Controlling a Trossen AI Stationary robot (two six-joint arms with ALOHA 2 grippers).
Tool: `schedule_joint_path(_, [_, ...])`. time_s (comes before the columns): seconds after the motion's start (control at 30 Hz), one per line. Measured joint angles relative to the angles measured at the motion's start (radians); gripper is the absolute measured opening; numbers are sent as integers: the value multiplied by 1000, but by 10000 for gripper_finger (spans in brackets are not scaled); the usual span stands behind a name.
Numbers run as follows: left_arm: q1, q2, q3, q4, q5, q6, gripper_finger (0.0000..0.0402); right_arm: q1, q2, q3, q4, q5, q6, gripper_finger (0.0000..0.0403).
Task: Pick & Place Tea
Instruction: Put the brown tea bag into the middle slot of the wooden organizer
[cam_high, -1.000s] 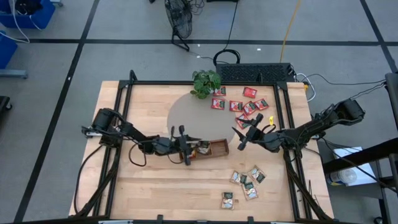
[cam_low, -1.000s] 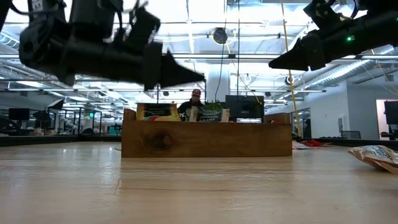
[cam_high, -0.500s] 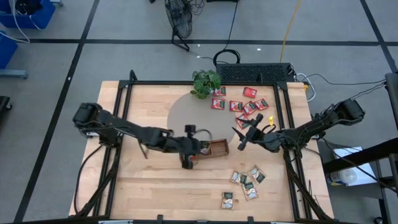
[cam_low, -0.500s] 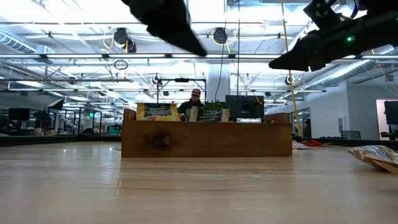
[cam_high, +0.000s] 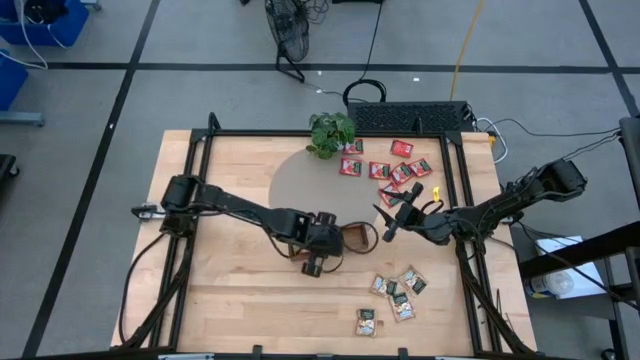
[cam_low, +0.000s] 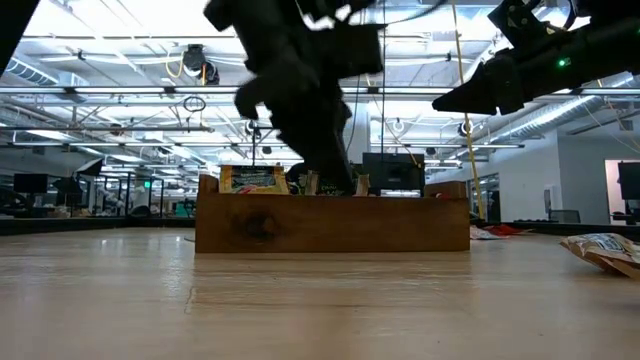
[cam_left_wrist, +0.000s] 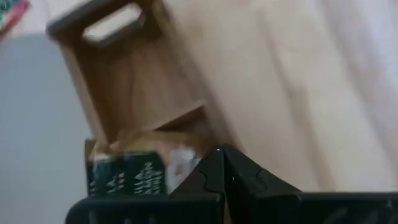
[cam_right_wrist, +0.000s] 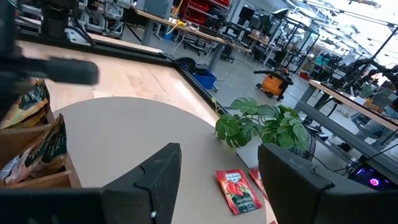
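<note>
The left claw (cam_high: 318, 262) is hovering just over the middle of the tray (cam_high: 352, 238), with its fingers pressed together and nothing between them. In the left wrist view those closed fingertips (cam_left_wrist: 219, 163) are meeting in a point right above a dark packet (cam_left_wrist: 124, 179) standing in the tray's middle compartment, though the view is soft enough that I cannot say whether they are touching it. From table height the tray is sitting side-on with a few packets poking up over its wall, and the left arm is dropping in above it.

Going outward from the left claw, the beige tea (cam_high: 396, 293) is lying loose on the table just beyond the tray's far end, on the side toward the right arm. Farther off, past the right claw (cam_high: 391, 217), the red tea (cam_high: 385, 170) is scattered flat near the plant (cam_high: 330, 132).

The right claw is hanging above the table beyond the tray's far end with its fingers part open and empty; its wrist view is looking past both fingers at one red packet (cam_right_wrist: 236, 189) lying flat ahead, and the tray's packets off to the side.

The tray's long axis is running from one claw toward the other. Only the red group is lying nearer the right claw, so that arm is probably the one better placed for picking from it.
</note>
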Motion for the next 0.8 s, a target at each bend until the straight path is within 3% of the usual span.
schedule_joint_path(0.5, [45,28,0,-50,54,-13,1,0,0,0,-3,0,-1,196])
schedule_joint_path(0.8, [46,90,3,-42,35,-55,0,0,0,0,-3,1,-3,196])
